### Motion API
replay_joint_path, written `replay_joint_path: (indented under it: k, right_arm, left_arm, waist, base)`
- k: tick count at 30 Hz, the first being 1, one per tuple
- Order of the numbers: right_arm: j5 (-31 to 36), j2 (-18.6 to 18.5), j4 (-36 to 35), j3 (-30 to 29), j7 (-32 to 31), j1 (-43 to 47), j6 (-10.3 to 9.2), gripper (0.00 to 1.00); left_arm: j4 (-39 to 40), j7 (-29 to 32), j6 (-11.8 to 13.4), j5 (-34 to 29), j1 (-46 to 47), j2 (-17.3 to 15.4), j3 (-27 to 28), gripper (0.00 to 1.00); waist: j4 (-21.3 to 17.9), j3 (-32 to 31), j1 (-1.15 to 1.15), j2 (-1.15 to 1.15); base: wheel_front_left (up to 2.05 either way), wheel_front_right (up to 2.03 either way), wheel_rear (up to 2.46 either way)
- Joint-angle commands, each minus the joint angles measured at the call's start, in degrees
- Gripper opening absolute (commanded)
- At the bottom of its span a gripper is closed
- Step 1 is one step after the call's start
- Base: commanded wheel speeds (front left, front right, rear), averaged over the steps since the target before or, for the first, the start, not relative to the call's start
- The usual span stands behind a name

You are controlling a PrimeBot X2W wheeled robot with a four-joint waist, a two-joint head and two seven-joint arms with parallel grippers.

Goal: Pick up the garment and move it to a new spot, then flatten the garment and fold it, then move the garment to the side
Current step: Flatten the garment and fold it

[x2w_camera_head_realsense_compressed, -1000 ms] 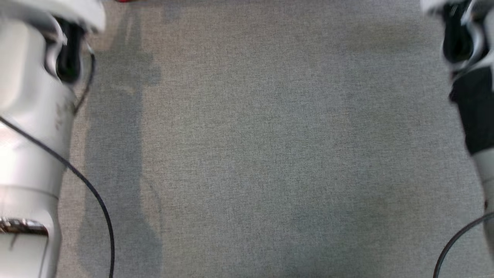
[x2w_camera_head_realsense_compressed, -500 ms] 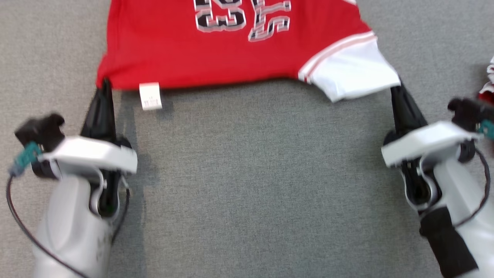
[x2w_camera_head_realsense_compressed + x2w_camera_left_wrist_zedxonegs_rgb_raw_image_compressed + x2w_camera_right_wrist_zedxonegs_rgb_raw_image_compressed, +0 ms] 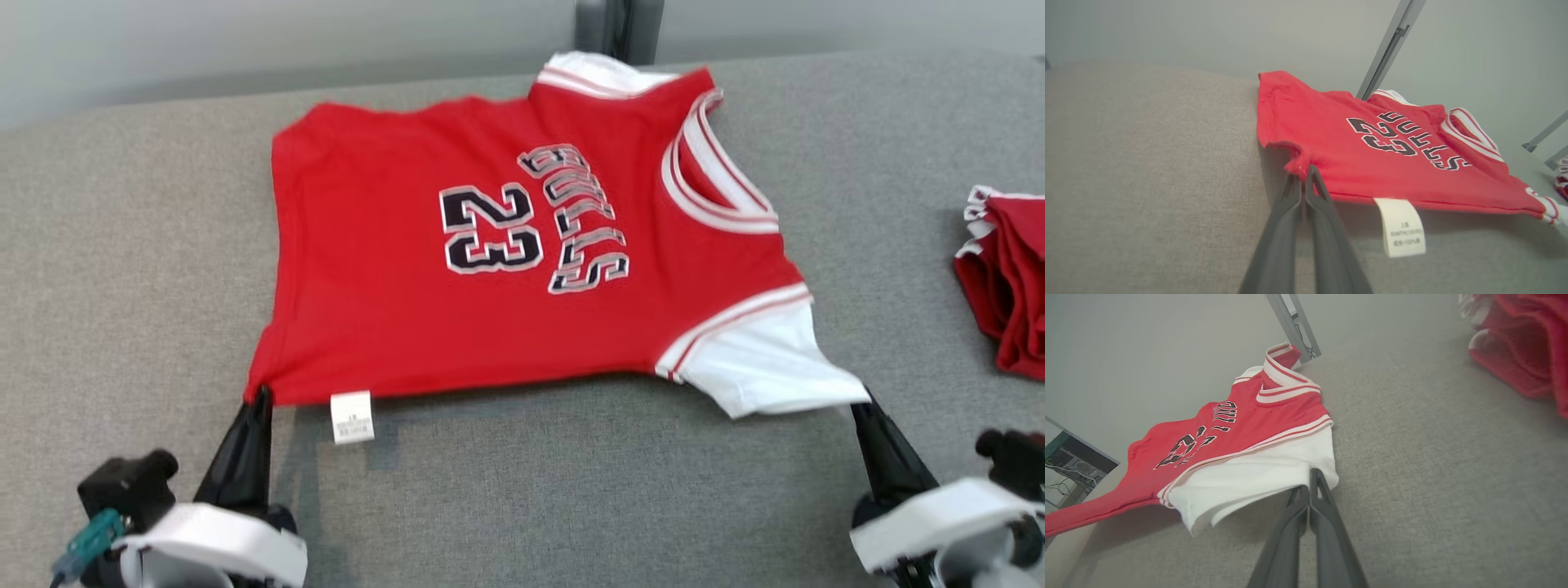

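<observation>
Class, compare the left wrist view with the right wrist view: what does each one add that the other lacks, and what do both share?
The left wrist view adds: the left hand shut on the red hem corner of the jersey, and a white care label hanging from that hem.
The right wrist view adds: the right hand shut on the white sleeve, and a pile of red garments off to the side.
Shared: the jersey with its number 23, the grey fabric surface and a metal post behind.

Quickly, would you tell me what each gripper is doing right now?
Left gripper: shut on the red jersey, at its hem corner.
Right gripper: shut on the jersey's white sleeve.
</observation>
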State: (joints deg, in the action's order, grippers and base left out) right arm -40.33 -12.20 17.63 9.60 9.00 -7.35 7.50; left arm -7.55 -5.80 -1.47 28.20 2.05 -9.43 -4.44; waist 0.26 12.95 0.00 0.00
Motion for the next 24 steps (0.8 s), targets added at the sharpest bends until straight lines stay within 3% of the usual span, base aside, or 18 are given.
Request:
replay_joint_path:
  k: [1,9,15,24]
  right_arm:
    - [1.0,0.1,-2.4,-1.7,-1.8,2.7,-0.03,0.00]
    - [8.1,5.6,-21.1,-11.2,-17.0,17.2,-0.03,0.00]
    - [11.5,8.5,-33.5,-15.7,-29.2,24.8,-0.03,0.00]
    - [13.0,9.2,-41.5,-19.4,-37.6,27.1,-0.03,0.00]
  left_arm:
    - [3.1,1.7,1.4,-0.4,-2.4,-0.6,0.3,0.00]
    - [20.8,12.6,7.8,-1.2,-13.3,-2.5,0.5,0.00]
    - [29.1,18.1,11.6,-2.3,-18.0,-4.1,1.8,0.00]
    - [34.0,22.1,13.9,-2.5,-20.2,-5.3,2.8,0.00]
  waist:
    - [0.0,-1.6,0.00,0.00]
    - [0.2,-3.7,0.00,0.00]
    - [0.2,-4.3,0.00,0.00]
    - [0.4,-4.3,0.00,0.00]
  base:
    - [0.00,0.00,0.00]
    - [0.00,0.00,0.00]
    - [0.00,0.00,0.00]
    - [0.00,0.00,0.00]
